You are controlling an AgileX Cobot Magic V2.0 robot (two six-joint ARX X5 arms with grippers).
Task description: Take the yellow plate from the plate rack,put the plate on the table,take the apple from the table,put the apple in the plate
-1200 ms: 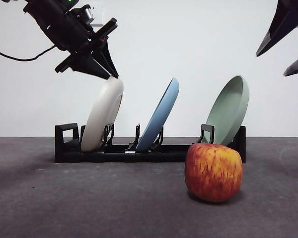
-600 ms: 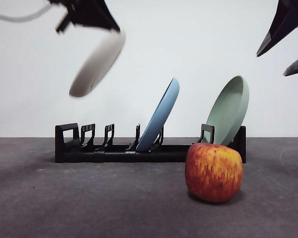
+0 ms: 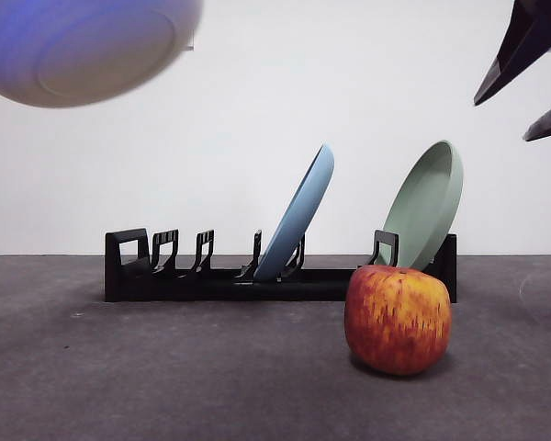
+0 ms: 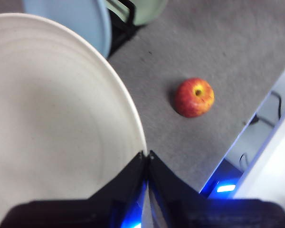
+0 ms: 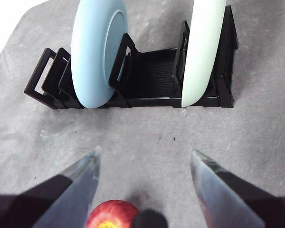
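High above the table (image 3: 165, 386), left gripper (image 4: 146, 156) jaws clamp the yellow plate (image 4: 52, 123) rim.

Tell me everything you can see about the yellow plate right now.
The yellow plate is a large, round, shallow dish, matte cream with a faint yellowish tint and faint concentric rings on its inner face. It is out of the plate rack, lifted high in the air. The left pincer is shut on its rim. In the front view it appears blurred at the upper left, its underside with a round foot ring facing the camera. Nothing else touches it; the apple lies on the table below.
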